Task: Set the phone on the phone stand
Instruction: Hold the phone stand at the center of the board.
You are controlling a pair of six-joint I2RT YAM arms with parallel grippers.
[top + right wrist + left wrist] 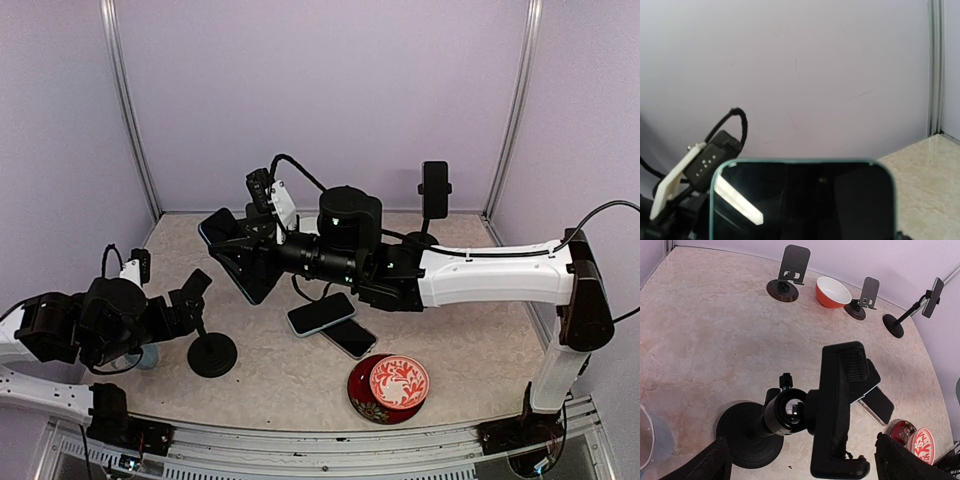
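Note:
My right gripper (262, 250) reaches across to the left and is shut on a dark phone with a teal rim (225, 250), held in the air and tilted. That phone fills the bottom of the right wrist view (802, 200), where my fingers are hidden. The black phone stand has a round base (212, 353) and a clamp cradle (840, 410) on a ball joint (787, 412). My left gripper (180, 308) is open. Its fingers (705, 465) stand either side of the stand without touching it.
Two more phones (322, 313) (350, 338) lie flat mid-table. A red patterned plate (398, 383) sits at the front. A pole stand holding a phone (435, 190) is at the back right. Two flat stands (790, 270) (865, 295) and an orange bowl (832, 290) stand farther off.

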